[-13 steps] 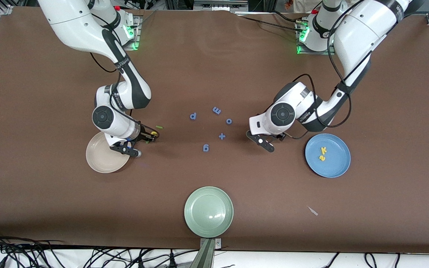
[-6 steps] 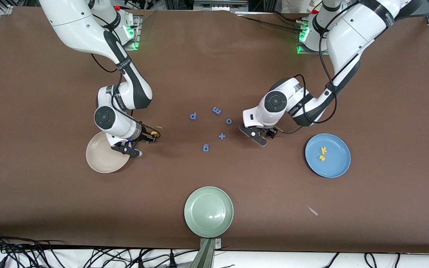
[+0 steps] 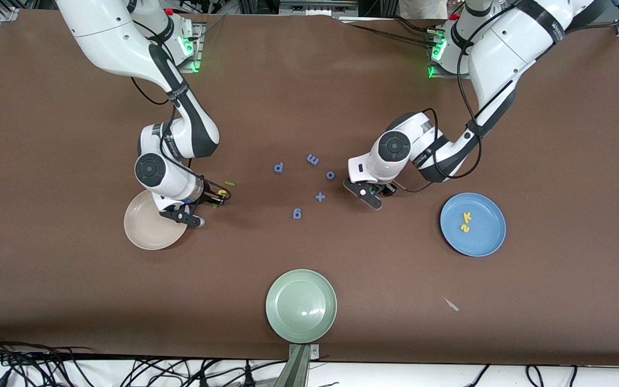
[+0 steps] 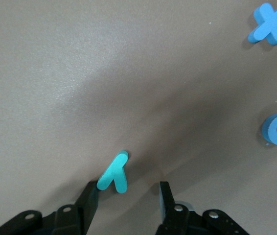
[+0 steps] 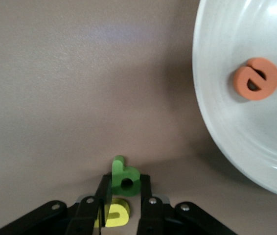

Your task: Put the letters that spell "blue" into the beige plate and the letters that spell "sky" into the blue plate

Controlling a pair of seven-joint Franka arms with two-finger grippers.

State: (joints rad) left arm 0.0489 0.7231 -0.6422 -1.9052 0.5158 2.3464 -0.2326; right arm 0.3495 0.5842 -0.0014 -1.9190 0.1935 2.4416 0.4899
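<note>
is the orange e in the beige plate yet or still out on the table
In. The right wrist view shows the orange e lying flat inside the beige plate.

The beige plate (image 3: 143, 234) is partly covered by the right arm's wrist in the front view, hiding the orange e (image 5: 256, 79) there (the wrist view shows it). The yellow u (image 5: 116, 214) sits half hidden under the right gripper (image 5: 126, 192).
</note>
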